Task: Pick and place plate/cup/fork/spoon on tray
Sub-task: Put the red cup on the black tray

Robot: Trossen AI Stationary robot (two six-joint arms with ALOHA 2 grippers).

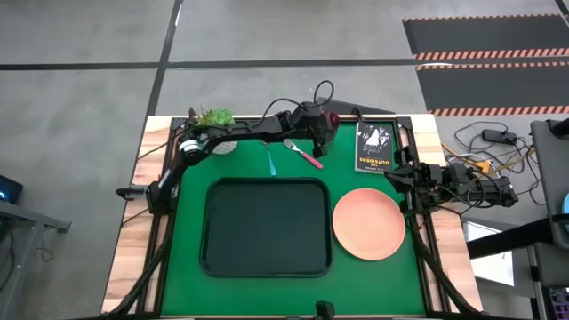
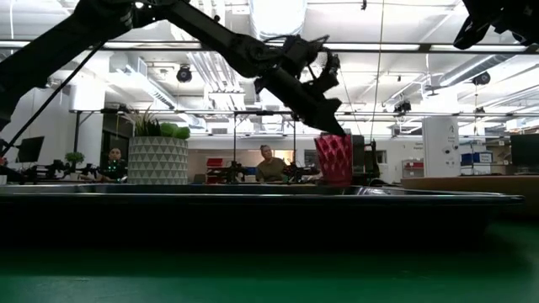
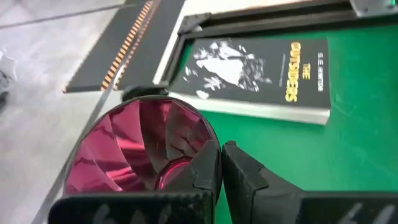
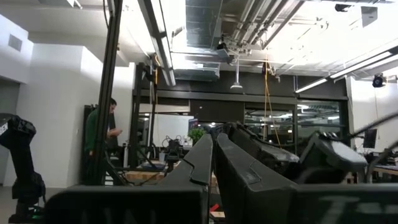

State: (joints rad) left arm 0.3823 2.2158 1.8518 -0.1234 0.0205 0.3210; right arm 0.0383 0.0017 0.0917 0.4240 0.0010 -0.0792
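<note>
The dark red cup [image 1: 332, 117] is at the table's far edge, next to the black book [image 1: 373, 147]. My left gripper [image 1: 324, 123] reaches along the far edge and is shut on the cup [image 3: 134, 149]. The pink-handled fork [image 1: 305, 155] and the teal-handled spoon [image 1: 271, 161] lie flat on the green mat just beyond the dark tray [image 1: 213, 258]. The salmon plate [image 1: 367, 223] lies flat to the right of the tray. My right gripper [image 4: 213, 163] is shut and empty at the table's right side, above the plate's far edge. My left gripper holds the cup by its rim wall [image 3: 210, 144], one finger [image 3: 202, 177] inside the cup and the other [image 3: 249, 180] outside. The fingers slant down from the table's left onto the cup's top [image 2: 333, 137]. The cup is upright; the tray's rim hides its base in the low view.
A white pot with a green plant [image 1: 212, 118] stands at the far left corner, beside my left arm. The book lies flat between the cup and my right arm [image 1: 444, 178]. Cables lie beyond the table's right edge. People show in the room behind.
</note>
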